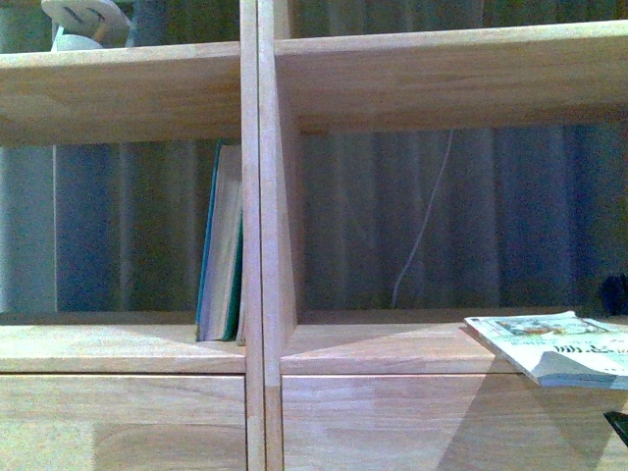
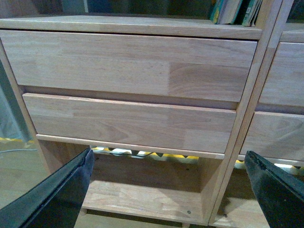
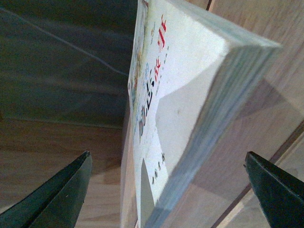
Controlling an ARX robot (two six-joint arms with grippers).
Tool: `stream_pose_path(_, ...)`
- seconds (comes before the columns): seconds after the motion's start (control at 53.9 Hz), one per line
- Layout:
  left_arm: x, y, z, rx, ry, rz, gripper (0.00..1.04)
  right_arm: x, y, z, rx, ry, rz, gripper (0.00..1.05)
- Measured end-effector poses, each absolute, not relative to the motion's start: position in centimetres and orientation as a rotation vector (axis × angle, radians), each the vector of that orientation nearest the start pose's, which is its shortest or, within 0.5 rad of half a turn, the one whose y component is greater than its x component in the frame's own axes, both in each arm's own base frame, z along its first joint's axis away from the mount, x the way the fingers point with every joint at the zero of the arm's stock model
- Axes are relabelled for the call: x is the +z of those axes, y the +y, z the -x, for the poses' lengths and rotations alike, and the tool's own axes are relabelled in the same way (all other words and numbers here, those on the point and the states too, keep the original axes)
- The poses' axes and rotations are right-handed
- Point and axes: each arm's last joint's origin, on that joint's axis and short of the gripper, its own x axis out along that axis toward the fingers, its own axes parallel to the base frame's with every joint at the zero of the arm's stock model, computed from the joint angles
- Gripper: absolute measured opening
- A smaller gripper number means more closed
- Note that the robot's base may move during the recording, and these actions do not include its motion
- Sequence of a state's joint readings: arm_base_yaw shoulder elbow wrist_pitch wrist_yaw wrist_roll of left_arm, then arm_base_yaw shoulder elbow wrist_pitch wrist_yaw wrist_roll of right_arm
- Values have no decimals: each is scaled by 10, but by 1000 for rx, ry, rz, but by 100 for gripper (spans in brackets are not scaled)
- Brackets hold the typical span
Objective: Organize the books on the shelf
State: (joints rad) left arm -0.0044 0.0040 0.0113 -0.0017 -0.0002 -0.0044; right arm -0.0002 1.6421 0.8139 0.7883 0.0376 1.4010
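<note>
You're facing the shelf (image 1: 260, 196). The teal books (image 1: 221, 245) stand upright in its left compartment, against the divider. The white paperback (image 1: 554, 348) lies flat at the front of the right compartment. Your right gripper (image 3: 167, 156) is spread wide on either side of it, fingers clear of the cover. Your left gripper (image 2: 168, 154), equally wide and empty, faces the drawers (image 2: 133, 66).

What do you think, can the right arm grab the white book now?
Probably yes: the right pincer is open, the white book sits between its fingers on the shelf edge, and nothing seems in the way.
</note>
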Motion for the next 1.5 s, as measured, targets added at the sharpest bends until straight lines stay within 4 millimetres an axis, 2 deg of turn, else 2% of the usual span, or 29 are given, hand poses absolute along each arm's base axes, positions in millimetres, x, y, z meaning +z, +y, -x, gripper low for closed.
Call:
stream_pose_path(0.26,167,0,-97,-4,-6,4,98,235,3,-363,-55,-5,-1386,62)
stream_pose_path(0.297,167,0,-97,-4,-6,4,98,235,3,-366,-55,-2,-1386,53)
stream_pose_path(0.482,167,0,-97,-4,-6,4,98,229,2,-368,-59,16,-1388,27)
stream_pose_path(0.575,167,0,-97,-4,-6,4,98,227,2,-366,-47,15,-1396,9)
stream_pose_path(0.779,167,0,-97,-5,-5,4,98,226,0,-358,-19,16,-1402,7)
stream_pose_path(0.834,168,0,-98,-67,-17,30,98,228,0,-355,-4,16,-1397,7)
stream_pose_path(0.927,178,8,-105,-173,-60,94,98,236,-1,-349,24,5,-1383,7)
stream_pose_path(1.038,204,27,-121,-214,-100,143,98,252,-3,-340,91,-19,-1351,7)
stream_pose_path(1.15,234,42,-150,-275,-123,181,98,272,-6,-330,157,-72,-1311,7)
stream_pose_path(1.279,250,49,-191,-352,-62,272,98,294,-6,-321,244,-121,-1255,7)
stream_pose_path(1.391,259,49,-225,-400,-5,365,98,307,-3,-317,307,-152,-1200,7)
stream_pose_path(1.502,277,40,-263,-456,14,448,98,315,4,-316,367,-178,-1129,7)
